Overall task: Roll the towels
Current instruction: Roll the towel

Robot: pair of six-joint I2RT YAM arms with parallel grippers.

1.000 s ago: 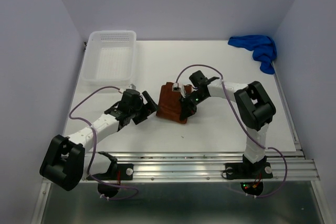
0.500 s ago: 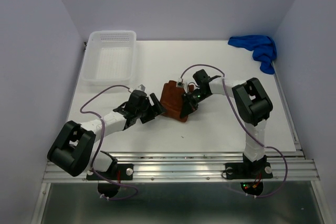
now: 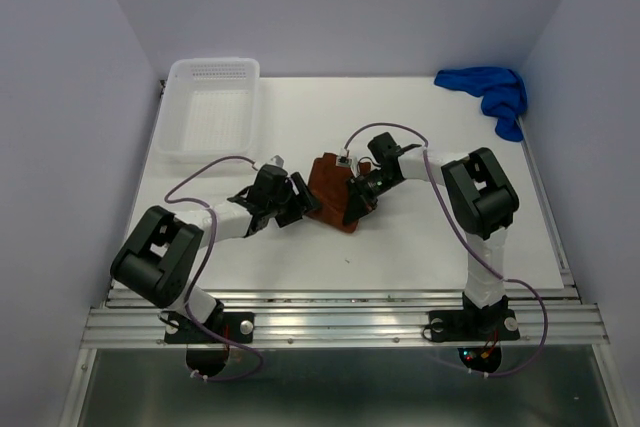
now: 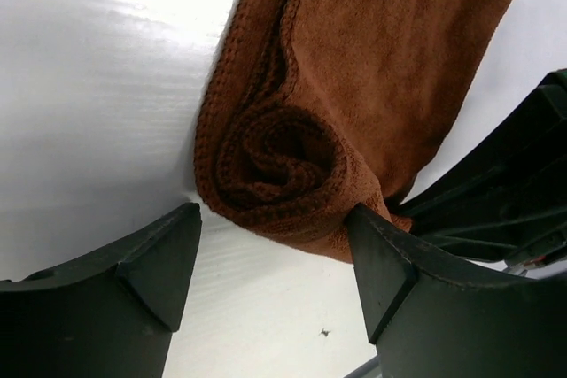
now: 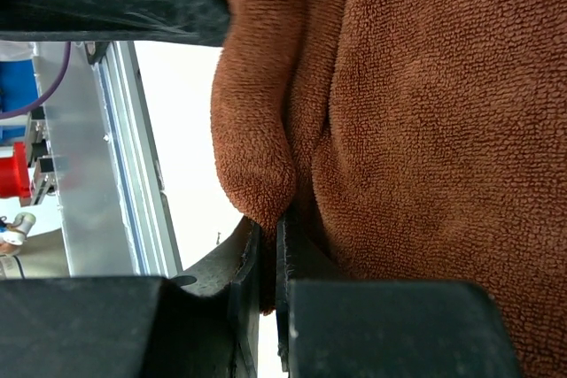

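Observation:
The rust-brown towel [image 3: 330, 192] lies mid-table, partly rolled; its rolled end [image 4: 279, 170] shows as a spiral in the left wrist view. My left gripper [image 3: 298, 202] is open at the towel's left edge, its fingers [image 4: 142, 263] astride the roll's end without touching it. My right gripper [image 3: 352, 205] is shut on the towel's near right edge, pinching a fold [image 5: 261, 174] between its jaws. The royal blue towel [image 3: 490, 92] lies crumpled at the far right corner, away from both grippers.
A white perforated basket [image 3: 210, 112] stands at the far left of the table. The metal rail [image 3: 350, 312] runs along the near edge. Pale walls close in the left, back and right sides.
My left arm has moved right and forward, bringing its open gripper up to the brown towel's left end. The right gripper has stayed shut on the towel, shifting slightly.

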